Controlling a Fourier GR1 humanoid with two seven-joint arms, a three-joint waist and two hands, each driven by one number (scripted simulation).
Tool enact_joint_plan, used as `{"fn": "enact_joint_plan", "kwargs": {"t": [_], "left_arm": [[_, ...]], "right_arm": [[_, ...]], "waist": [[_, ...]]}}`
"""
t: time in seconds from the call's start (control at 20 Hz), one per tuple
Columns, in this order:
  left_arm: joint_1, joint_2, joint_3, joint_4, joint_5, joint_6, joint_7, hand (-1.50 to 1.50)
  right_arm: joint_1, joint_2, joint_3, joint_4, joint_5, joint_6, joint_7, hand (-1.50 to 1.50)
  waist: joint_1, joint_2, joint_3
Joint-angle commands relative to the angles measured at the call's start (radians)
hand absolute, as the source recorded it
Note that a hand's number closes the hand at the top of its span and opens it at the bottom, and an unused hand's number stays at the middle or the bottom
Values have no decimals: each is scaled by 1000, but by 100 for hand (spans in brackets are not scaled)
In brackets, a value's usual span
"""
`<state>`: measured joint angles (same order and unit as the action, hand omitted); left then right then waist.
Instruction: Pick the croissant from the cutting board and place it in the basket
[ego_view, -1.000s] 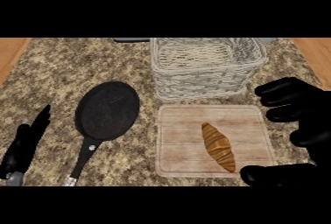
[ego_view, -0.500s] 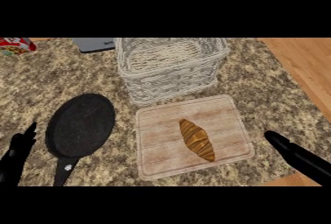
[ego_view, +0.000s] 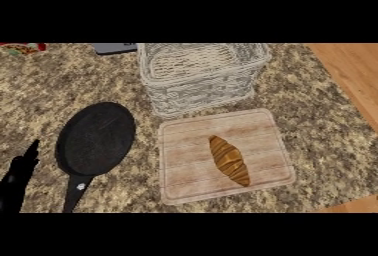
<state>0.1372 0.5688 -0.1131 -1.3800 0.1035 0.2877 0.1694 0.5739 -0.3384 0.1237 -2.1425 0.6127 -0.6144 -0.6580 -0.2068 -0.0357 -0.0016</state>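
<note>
Right hand gone from view since a moment ago; left hand resting straight-fingered at counter's left edge. Croissant untouched on cutting board, near counter's front edge, wicker basket behind. Reach likely not yet begun.

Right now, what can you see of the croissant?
The croissant is golden brown with darker ridged bands across it, tapering to a point at each end. It lies flat on the pale wooden cutting board, a little right of the board's middle, angled from upper left to lower right. Nothing but the board touches it; no hand is near.
</note>
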Motion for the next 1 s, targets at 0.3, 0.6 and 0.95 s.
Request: {"fn": "enact_joint_plan", "kwargs": {"t": [0.3,0.6,0.95], "left_arm": [[-12,-9,-54,-54,-40,-13,19,0],[-114,-81,-124,-38,-114,10,67,0],[-149,-88,-98,-14,-123,-42,59,0]], "right_arm": [[539,230,250,10,317,-349,-209,-150],[626,285,362,155,305,-564,-303,-150],[481,297,383,247,247,-585,-266,-150]], "waist": [[112,17,2],[162,28,2],[197,33,2]]}}
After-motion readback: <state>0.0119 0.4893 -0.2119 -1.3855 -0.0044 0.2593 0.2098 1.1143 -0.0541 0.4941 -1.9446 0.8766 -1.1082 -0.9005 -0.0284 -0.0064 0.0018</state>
